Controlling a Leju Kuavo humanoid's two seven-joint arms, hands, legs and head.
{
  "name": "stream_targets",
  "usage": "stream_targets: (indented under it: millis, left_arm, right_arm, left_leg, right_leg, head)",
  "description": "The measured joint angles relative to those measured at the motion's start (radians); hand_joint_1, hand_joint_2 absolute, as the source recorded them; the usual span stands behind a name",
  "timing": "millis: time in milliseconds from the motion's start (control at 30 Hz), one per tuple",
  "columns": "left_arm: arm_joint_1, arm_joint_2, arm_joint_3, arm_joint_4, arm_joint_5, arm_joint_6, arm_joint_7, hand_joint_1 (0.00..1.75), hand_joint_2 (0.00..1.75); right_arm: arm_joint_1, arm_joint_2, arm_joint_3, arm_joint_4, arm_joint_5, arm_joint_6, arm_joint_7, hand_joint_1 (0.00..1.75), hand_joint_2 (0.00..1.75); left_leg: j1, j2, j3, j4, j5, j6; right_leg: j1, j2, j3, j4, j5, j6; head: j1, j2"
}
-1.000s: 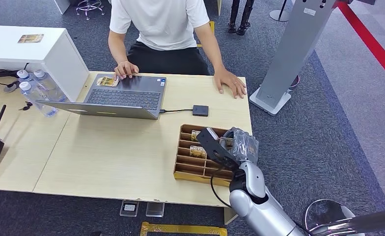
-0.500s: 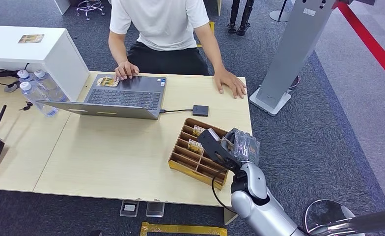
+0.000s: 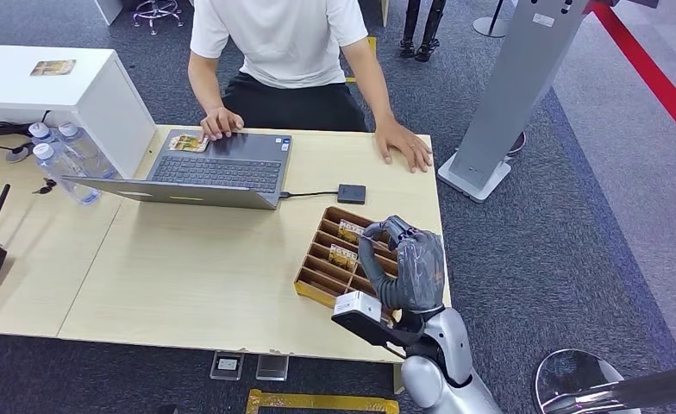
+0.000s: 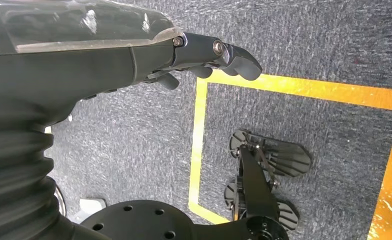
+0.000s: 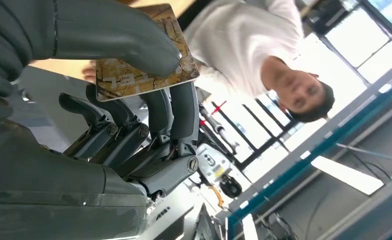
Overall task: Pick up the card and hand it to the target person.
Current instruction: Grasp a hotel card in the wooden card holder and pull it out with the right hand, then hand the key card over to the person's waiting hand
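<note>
The right hand [image 3: 408, 267] is raised above the table's [image 3: 188, 276] right end, over the wooden tray [image 3: 317, 278] that sits skewed near the front right corner. In the right wrist view the thumb [image 5: 124, 37] and fingers [image 5: 181, 107] pinch a card [image 5: 146, 70] between them; the card is patterned in gold and brown and points toward the person [image 5: 244, 55] in a white shirt. From the head view the card in the hand is hidden by the fingers. More cards [image 3: 345, 252] stand in the tray's slots, just beside the hand.

The person [image 3: 287, 52] sits at the far edge of the table, one hand [image 3: 221, 121] on the laptop's [image 3: 218, 168] far left corner beside a card [image 3: 188, 142] lying there, the other hand [image 3: 403, 142] flat on the table near the far right corner. A small black box [image 3: 351, 193] lies between laptop and tray, joined to the laptop by a cable.

The left hand [image 4: 204, 55] hangs over grey carpet with yellow tape lines; its fingers are open and nearly straight, holding nothing.

Water bottles [image 3: 59, 155] stand at the left, beside a white box [image 3: 50, 86] with a card [image 3: 54, 66] on top.
</note>
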Motion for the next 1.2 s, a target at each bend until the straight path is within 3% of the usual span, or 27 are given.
stream_targets:
  millis: [133, 300, 367, 600, 733, 1200]
  left_arm:
    - [0.0, 0.0, 0.0, 0.0, 0.004, 0.0, 0.0, 0.0, 1.75]
    - [-0.001, 0.0, 0.0, 0.0, 0.004, -0.002, 0.001, 0.0, 1.75]
    - [-0.002, 0.0, 0.0, 0.0, 0.0, -0.007, -0.002, 0.0, 1.75]
    - [-0.007, 0.0, -0.001, 0.0, -0.014, -0.015, -0.017, 0.0, 1.75]
    - [-0.01, -0.001, -0.003, 0.0, -0.026, -0.015, -0.009, 0.0, 1.75]
    - [-0.018, -0.001, -0.02, 0.0, -0.026, -0.016, 0.017, 0.0, 1.75]
  right_arm:
    - [0.024, 0.029, -0.051, -0.031, -0.039, -0.001, 0.03, 1.75, 1.75]
    - [-0.043, 0.029, -0.022, 0.007, 0.0, 0.073, 0.309, 1.75, 1.75]
    - [-0.099, 0.032, 0.017, 0.048, -0.017, 0.104, 0.37, 1.75, 1.75]
    - [-0.33, 0.084, 0.116, 0.251, -0.088, 0.121, 0.381, 1.75, 1.75]
    - [-0.435, 0.116, 0.156, 0.371, -0.074, 0.181, 0.439, 1.75, 1.75]
    - [-0.642, 0.195, 0.225, 0.698, -0.057, 0.166, 0.517, 1.75, 1.75]
  left_leg:
    - [0.0, 0.0, 0.0, 0.0, 0.0, 0.0]
    - [0.0, 0.0, -0.001, 0.0, 0.001, 0.001]
    - [0.0, 0.0, -0.001, 0.0, 0.001, 0.001]
    - [0.0, 0.0, -0.001, 0.0, 0.002, 0.0]
    - [0.0, 0.0, -0.002, 0.0, 0.002, 0.0]
    - [0.0, 0.0, -0.002, 0.0, 0.002, 0.0]
  right_leg:
    - [0.0, 0.0, 0.0, 0.0, 0.0, 0.0]
    - [0.0, 0.0, 0.001, 0.0, 0.001, 0.0]
    - [0.0, 0.0, 0.0, 0.0, 0.002, 0.0]
    - [0.0, 0.0, 0.0, 0.001, 0.001, 0.0]
    - [0.0, 0.0, -0.001, 0.001, 0.001, 0.0]
    - [0.0, -0.001, -0.002, 0.001, 0.001, 0.0]
  head:
    - [0.001, 0.0]
    - [0.003, 0.0]
    - [0.003, 0.0]
    - [0.0, 0.0]
    - [0.0, 0.0]
    - [0.001, 0.0]
